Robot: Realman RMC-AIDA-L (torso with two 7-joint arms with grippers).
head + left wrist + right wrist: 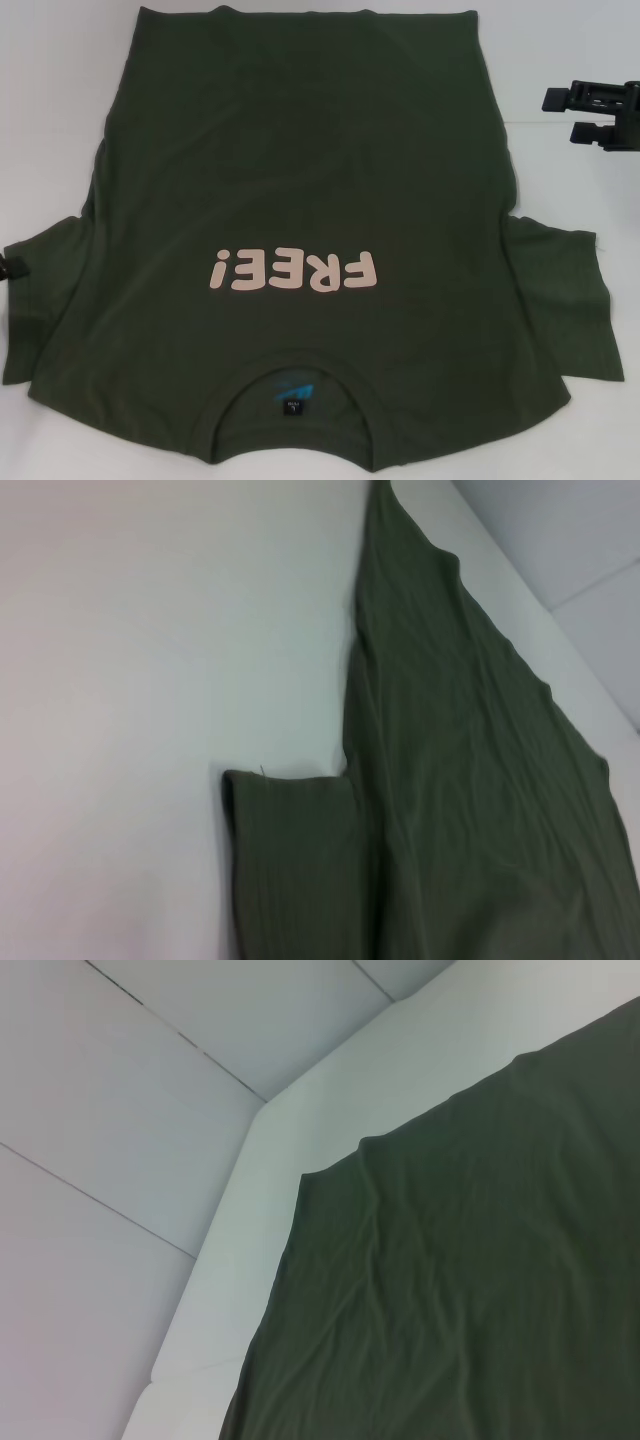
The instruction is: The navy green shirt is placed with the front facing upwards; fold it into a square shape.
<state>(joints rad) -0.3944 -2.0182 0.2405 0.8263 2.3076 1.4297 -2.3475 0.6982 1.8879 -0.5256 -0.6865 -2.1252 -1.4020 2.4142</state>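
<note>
**One shirt spread flat, both grippers off to the sides**

One navy green shirt [300, 200] lies flat on the white surface [60, 100], front up, collar toward the robot and hem at the far side. Its pink "FREE!" lettering [293, 270] reads upside down from the head view, above the blue neck label [292, 392]. Both sleeves lie spread outward. The right gripper [565, 115] hovers beside the shirt's far right edge, fingers apart, holding nothing. The left gripper [8, 266] barely shows at the left sleeve; I cannot tell its state.
</note>
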